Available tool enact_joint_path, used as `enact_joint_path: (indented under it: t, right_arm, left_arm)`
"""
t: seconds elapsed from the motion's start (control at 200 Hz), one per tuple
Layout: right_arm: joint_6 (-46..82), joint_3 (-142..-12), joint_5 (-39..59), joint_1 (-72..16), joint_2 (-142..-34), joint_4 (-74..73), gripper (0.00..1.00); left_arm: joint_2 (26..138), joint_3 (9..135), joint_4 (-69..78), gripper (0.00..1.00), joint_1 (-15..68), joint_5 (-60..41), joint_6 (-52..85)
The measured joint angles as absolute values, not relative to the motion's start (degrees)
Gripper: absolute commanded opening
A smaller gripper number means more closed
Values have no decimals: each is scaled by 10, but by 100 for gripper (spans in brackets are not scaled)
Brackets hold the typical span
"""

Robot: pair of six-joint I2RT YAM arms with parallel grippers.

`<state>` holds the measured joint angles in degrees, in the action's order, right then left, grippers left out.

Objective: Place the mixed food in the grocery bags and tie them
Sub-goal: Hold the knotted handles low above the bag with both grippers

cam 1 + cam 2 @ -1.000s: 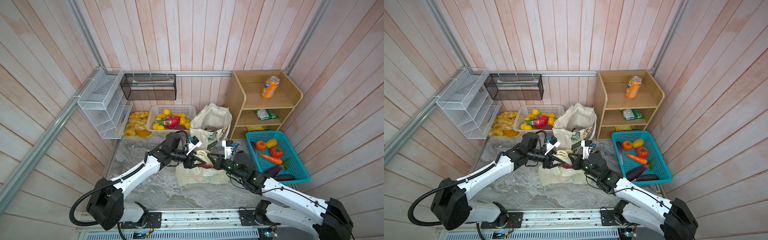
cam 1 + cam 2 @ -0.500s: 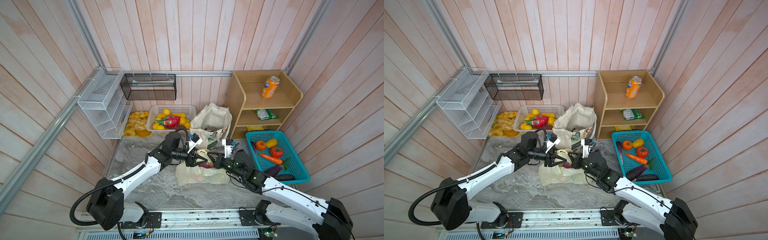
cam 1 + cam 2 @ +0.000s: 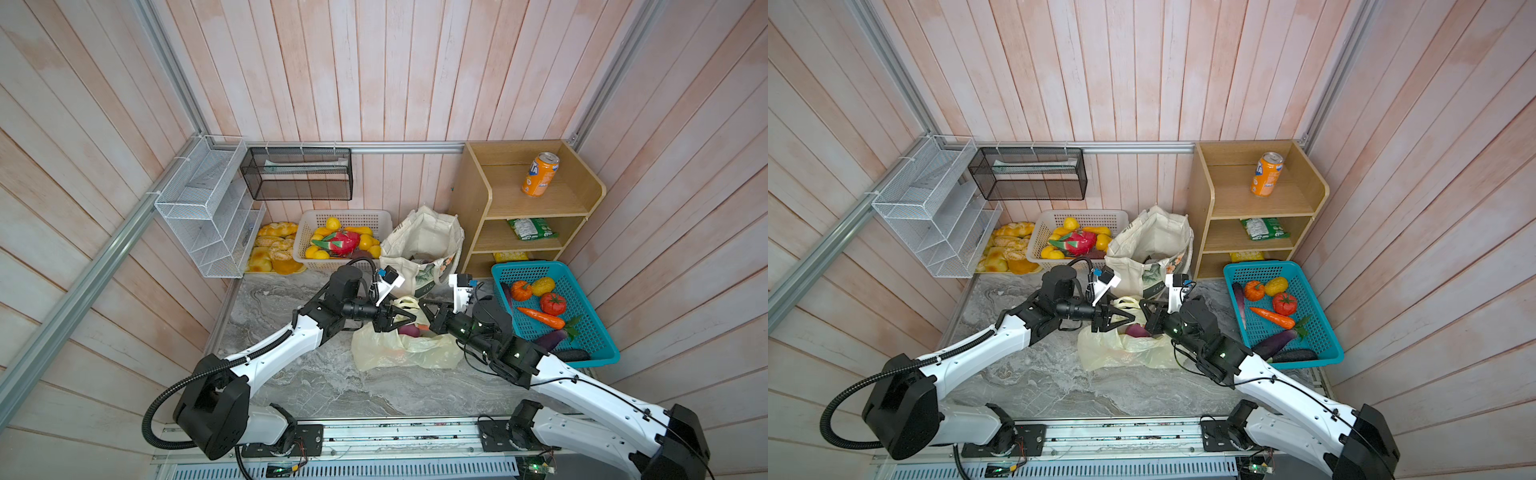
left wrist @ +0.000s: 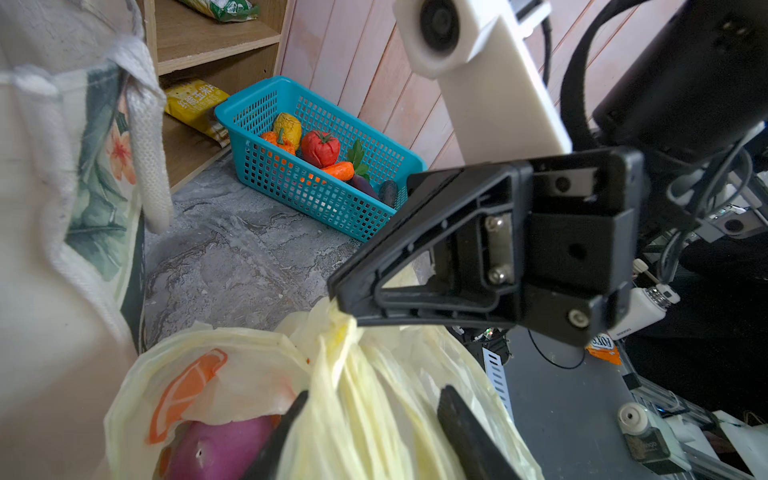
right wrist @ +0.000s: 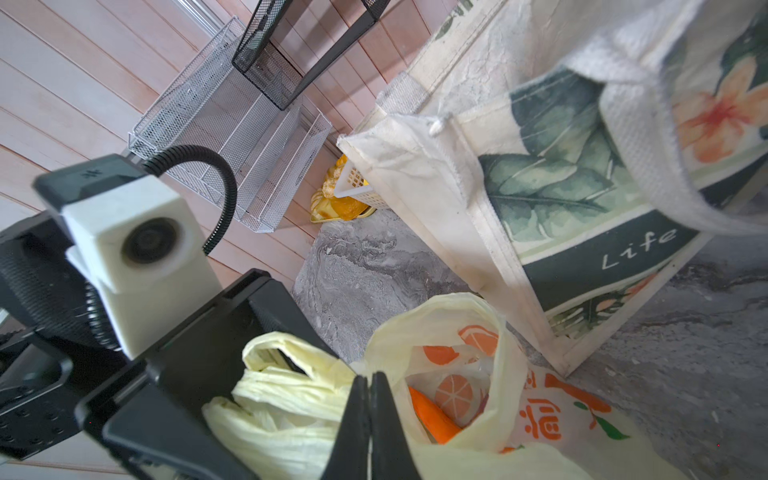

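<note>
Plastic bag point(image 3: 399, 351): thin, limp, likely slippery; best taken at bunched handles point(image 4: 345, 365). Right end effector point(image 4: 337, 303) pinches a handle; left end effector point(image 4: 374, 392) parted, straddling it.

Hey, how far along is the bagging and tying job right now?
Done: a purple item and an orange item sit in the plastic bag. In hand: the right gripper pinches one handle; the left gripper has its jaws apart astride the plastic. Left: no knot yet; the canvas tote stands open, untied.
</note>
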<state>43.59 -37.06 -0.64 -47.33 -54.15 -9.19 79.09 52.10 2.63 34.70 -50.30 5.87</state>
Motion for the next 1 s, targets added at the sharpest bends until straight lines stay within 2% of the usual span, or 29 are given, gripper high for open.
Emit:
enact_joint_path:
  t: [0.175, 0.255, 0.49, 0.785, 1.0]
  right_arm:
    - [433, -376, -6, -473, -532, -84, 0]
    - [434, -376, -5, -473, -529, -77, 0]
    - [447, -375, 5, -473, -498, -48, 0]
    - [479, -341, 16, -481, -459, -37, 0]
    - [506, -307, 21, -498, -470, -63, 0]
  left_arm:
    - [791, 513, 29, 44, 347, -490, 58]
    - [791, 512, 30, 37, 347, -488, 59]
    - [791, 512, 39, 31, 342, -486, 56]
    - [791, 512, 39, 2, 330, -491, 55]
    - [791, 512, 37, 0, 330, -500, 54]
